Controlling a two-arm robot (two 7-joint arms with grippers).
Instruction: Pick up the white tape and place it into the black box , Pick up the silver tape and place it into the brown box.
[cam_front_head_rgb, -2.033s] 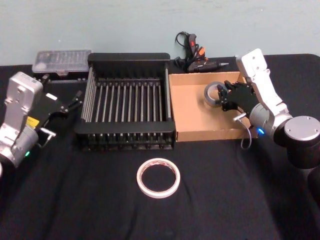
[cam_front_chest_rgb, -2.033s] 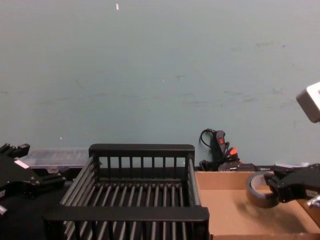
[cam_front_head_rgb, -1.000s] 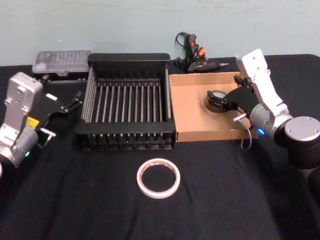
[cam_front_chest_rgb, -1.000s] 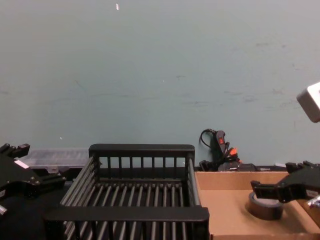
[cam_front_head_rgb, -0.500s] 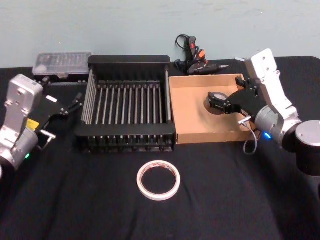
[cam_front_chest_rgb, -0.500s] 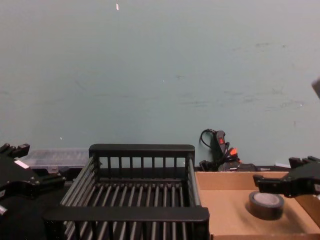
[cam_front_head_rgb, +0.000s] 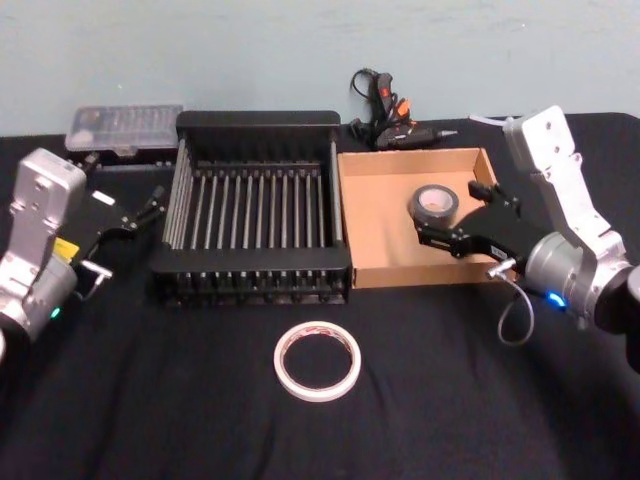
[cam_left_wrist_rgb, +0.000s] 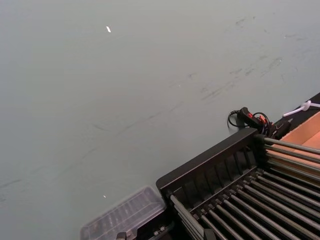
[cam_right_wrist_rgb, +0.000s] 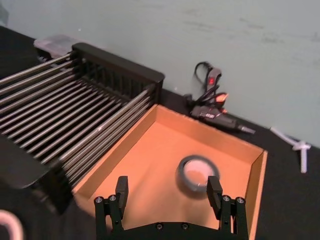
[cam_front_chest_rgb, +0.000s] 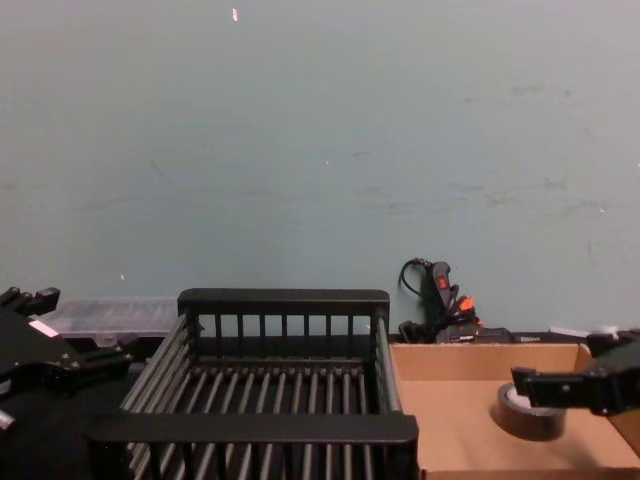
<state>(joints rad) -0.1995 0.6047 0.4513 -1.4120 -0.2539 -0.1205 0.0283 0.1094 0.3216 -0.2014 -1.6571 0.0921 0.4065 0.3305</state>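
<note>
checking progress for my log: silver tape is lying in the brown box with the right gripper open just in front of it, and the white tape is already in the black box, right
Not quite. The white tape is not in the black box; the head view shows it lying on the table in front of that box. The rest holds: the silver tape lies in the brown box, with the right gripper open just in front of it.

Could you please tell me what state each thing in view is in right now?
Silver tape: lying flat in the brown box, released.
White tape: flat on the table, in front of the black box, untouched.
Black box: empty.
Brown box: holds the silver tape.
Right tool: open, above the brown box's near side.
Left tool: open, idle left of the black box.
</note>
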